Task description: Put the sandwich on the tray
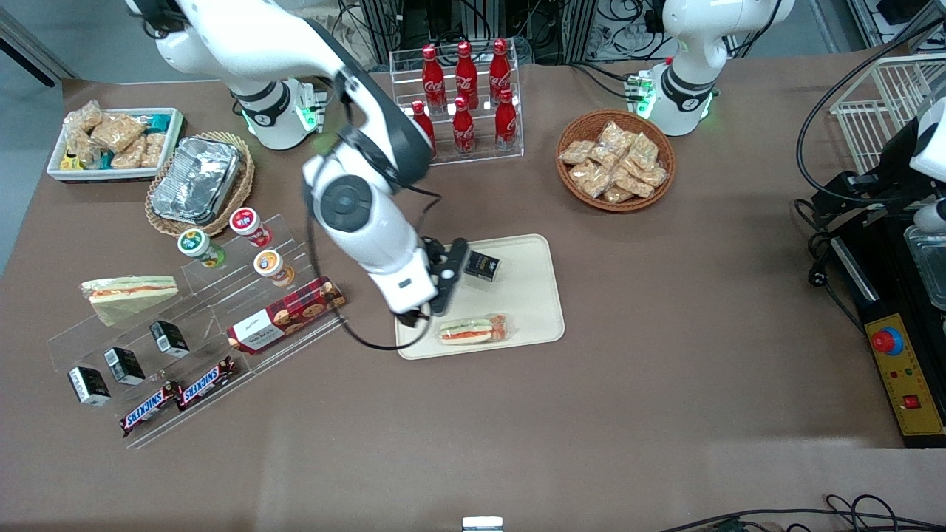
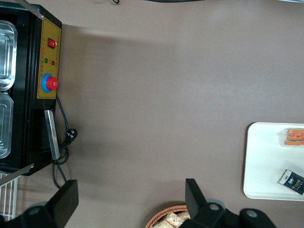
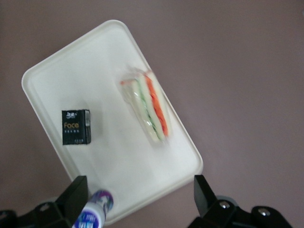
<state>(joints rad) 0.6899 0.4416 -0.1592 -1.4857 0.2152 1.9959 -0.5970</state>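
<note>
Here, the triangular wedge sandwich (image 1: 473,329) of pale white bread in clear wrap, with orange-red and green filling showing along its edge, is seen lying on the large flat cream-beige rectangular plastic tray (image 1: 536,295) with rounded corners and a low rim. The sandwich is set on its side near the tray edge closest to the front camera, and it is touched by nothing. A small black box (image 1: 482,265) with gold lettering is also found on the tray, farther from the front camera than the sandwich and apart from it.

The right arm's gripper (image 1: 449,275) is held above the tray, at the working arm's end of it, close to the small black box. Its two black fingers (image 3: 203,194) are spread wide apart in the right wrist view, and nothing is held between them; the tray and the sandwich are seen well below, in the gap.

A second wrapped sandwich (image 1: 127,295) is seen on a clear acrylic stepped display stand (image 1: 207,325) toward the working arm's end of the table. A crinkled silver foil container (image 1: 196,179) is set in a flat woven basket farther from the front camera than that stand.
</note>
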